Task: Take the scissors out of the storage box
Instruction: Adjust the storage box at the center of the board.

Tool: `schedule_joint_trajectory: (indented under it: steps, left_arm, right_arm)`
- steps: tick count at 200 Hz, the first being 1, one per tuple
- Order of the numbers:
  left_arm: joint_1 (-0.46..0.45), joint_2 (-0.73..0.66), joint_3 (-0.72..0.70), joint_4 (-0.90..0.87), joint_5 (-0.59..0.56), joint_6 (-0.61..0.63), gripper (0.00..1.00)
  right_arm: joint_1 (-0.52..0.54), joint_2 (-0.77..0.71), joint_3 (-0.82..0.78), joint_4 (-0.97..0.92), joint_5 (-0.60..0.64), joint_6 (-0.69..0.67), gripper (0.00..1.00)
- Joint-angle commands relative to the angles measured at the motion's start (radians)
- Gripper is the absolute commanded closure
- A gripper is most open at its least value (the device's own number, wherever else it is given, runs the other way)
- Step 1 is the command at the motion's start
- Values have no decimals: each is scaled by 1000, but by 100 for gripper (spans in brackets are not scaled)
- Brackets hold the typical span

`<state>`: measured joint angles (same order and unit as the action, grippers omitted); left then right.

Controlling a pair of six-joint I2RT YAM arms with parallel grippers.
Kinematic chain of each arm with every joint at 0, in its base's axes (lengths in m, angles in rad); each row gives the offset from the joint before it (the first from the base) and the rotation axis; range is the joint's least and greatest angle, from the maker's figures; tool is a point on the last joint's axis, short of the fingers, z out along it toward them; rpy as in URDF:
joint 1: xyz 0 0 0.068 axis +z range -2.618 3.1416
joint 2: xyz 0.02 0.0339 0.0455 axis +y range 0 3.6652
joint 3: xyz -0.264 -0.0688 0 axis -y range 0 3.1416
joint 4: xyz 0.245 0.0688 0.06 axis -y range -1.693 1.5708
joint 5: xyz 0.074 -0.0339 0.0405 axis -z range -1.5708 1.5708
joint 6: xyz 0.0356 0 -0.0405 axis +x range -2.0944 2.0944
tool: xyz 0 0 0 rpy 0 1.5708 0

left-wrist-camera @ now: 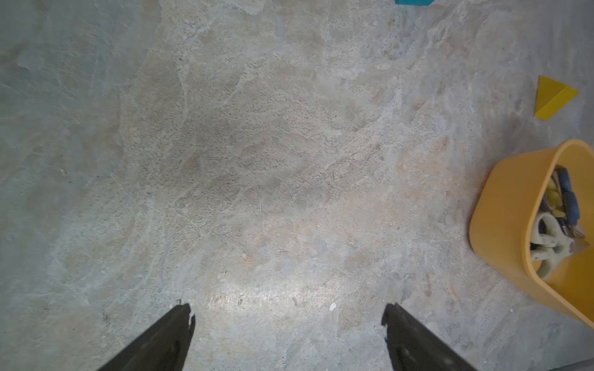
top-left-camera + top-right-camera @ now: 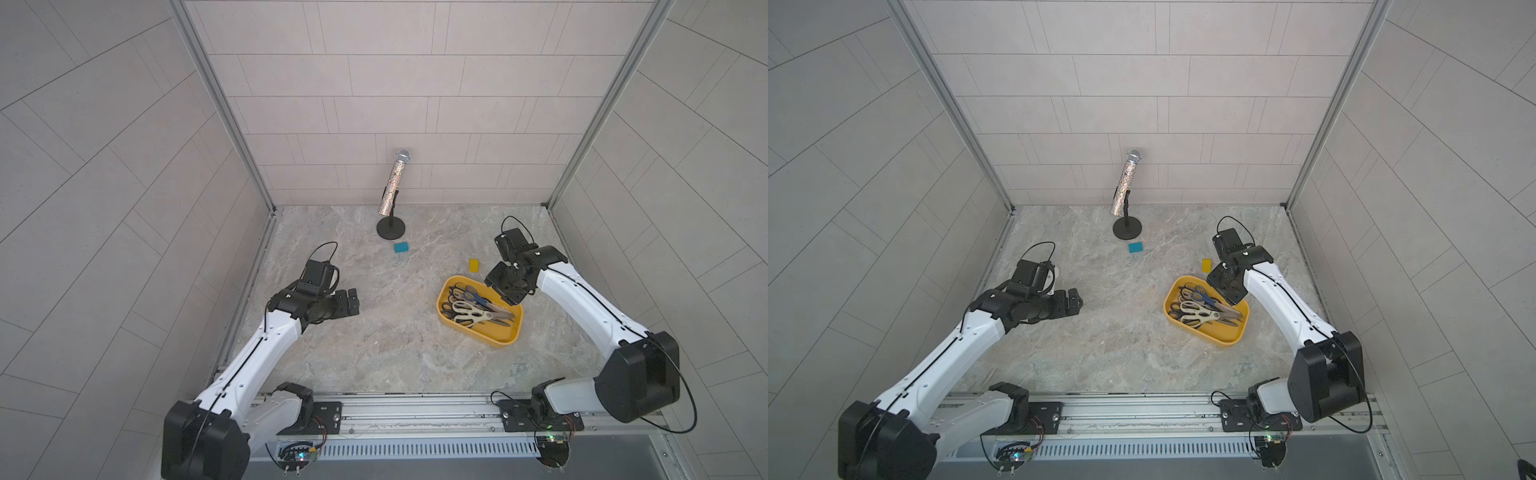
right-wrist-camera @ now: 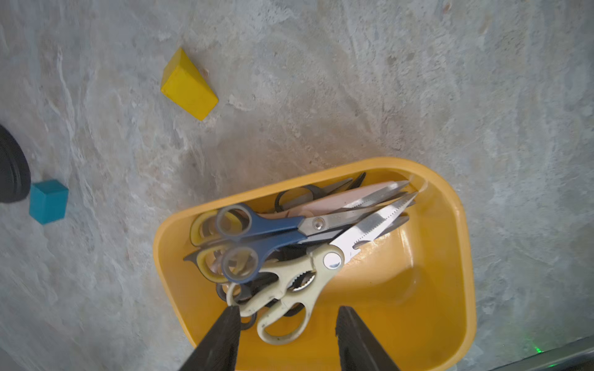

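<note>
Right gripper (image 3: pixel 287 308) hangs over the scissors (image 3: pixel 273 231) in the storage box (image 3: pixel 418 305), jaws apart, nothing grabbed. Left gripper (image 1: pixel 287 306) is released too, off left.

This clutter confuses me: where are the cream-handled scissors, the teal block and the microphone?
cream-handled scissors (image 3: pixel 315 262): right wrist view, on the handle beside the pivot.
teal block (image 2: pixel 401 247): in a top view, on its top face.
microphone (image 2: pixel 392 183): in a top view, on its glittery barrel.
</note>
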<state>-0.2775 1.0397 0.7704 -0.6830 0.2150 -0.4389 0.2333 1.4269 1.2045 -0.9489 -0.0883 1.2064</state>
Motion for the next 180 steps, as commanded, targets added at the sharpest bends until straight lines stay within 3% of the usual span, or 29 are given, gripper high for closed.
schedule_joint_trajectory:
  steps: [1,22,60,137,155,180]
  left_arm:
    - [-5,-37,-76,42,45,-49,0]
    - [-5,-46,-83,54,50,-45,0]
    - [-5,-38,-79,86,16,-26,0]
    - [-4,-26,-86,69,14,-32,0]
    - [-5,-19,-84,69,14,-29,0]
    - [-4,-12,-84,66,14,-31,0]
  right_arm:
    - [-23,61,30,-3,12,203,47]
    - [-54,125,-10,63,-98,346,47]
    - [-52,142,-55,125,-15,499,47]
    - [-87,308,2,213,-34,447,50]
    - [-93,328,15,216,-36,402,57]
    - [-94,347,78,181,-18,291,79]
